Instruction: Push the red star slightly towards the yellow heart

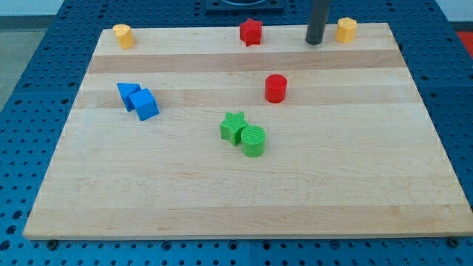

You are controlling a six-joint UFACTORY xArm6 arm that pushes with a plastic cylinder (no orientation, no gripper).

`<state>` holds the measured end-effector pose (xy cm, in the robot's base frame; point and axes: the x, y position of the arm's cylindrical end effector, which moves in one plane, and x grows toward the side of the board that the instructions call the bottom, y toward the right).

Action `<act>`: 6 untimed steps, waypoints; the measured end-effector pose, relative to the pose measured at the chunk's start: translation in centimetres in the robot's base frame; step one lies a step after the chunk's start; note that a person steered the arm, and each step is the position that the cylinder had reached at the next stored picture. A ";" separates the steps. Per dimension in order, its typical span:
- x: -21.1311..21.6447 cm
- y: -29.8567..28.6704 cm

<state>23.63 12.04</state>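
In the camera view, my tip (314, 42) is resting near the top edge of the pale wooden tabletop (244, 199), between the red star-shaped block (250, 32) on its left and a yellow block (346, 29) just beside it on its right, touching neither. The rig is carrying no claw, only the rod, so nothing is being held.

I judge the approach to be the step in hand. The yellow block at the top left (123, 35), whose shape is unclear, is probably the heart. If so, the next move is calling for my tip to meet the star's right side and nudge it briefly leftward.

No containers are showing.
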 end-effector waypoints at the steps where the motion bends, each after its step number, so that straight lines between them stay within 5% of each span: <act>1: -0.5 -4.0; 6: -2.1 -9.4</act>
